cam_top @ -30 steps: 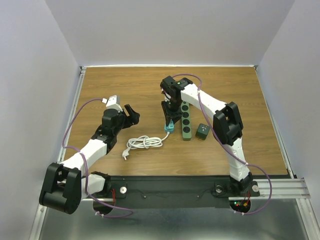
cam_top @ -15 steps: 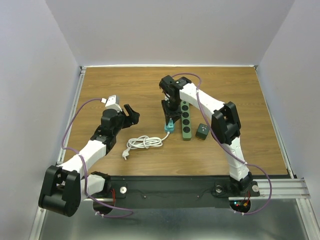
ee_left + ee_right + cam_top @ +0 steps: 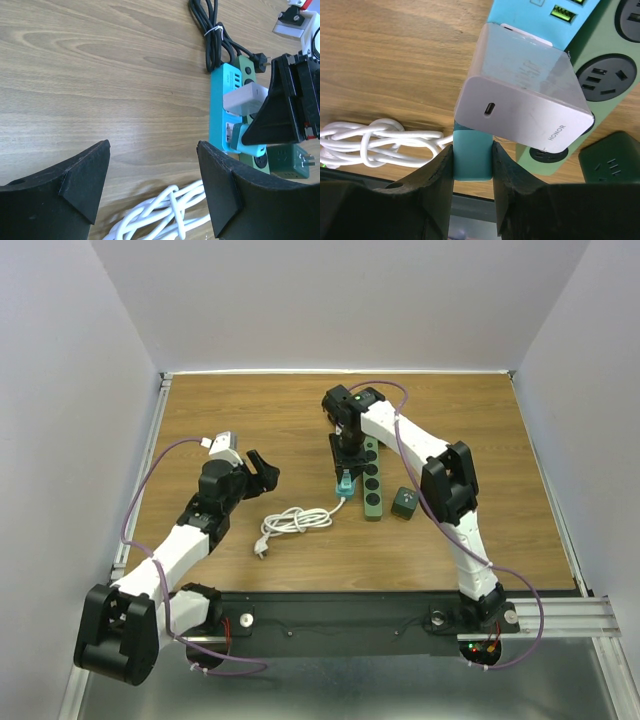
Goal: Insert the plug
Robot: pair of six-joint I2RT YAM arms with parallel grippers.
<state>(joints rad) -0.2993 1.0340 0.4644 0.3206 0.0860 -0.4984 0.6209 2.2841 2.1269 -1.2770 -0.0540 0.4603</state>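
Note:
My right gripper [image 3: 343, 472] is shut on a teal plug block [image 3: 473, 155] standing at the near end of a teal power strip [image 3: 219, 100]. A white HONOR charger [image 3: 520, 105] sits in that strip just beyond the block. A white cord [image 3: 298, 521] runs from the teal strip to a coil on the table and ends in a loose white plug [image 3: 262, 550]. A green power strip [image 3: 372, 480] lies right beside the teal one. My left gripper [image 3: 152, 185] is open and empty, hovering above the coil [image 3: 170, 215], left of the strips.
A dark green adapter [image 3: 405, 503] lies right of the green strip. A bundled black cord [image 3: 212, 35] lies beyond the strips. The wooden table [image 3: 250, 410] has white walls on three sides.
The right gripper has shifted slightly right and away with the teal block. The white cord coil and its loose plug were dragged a little to the right. The left gripper moved slightly.

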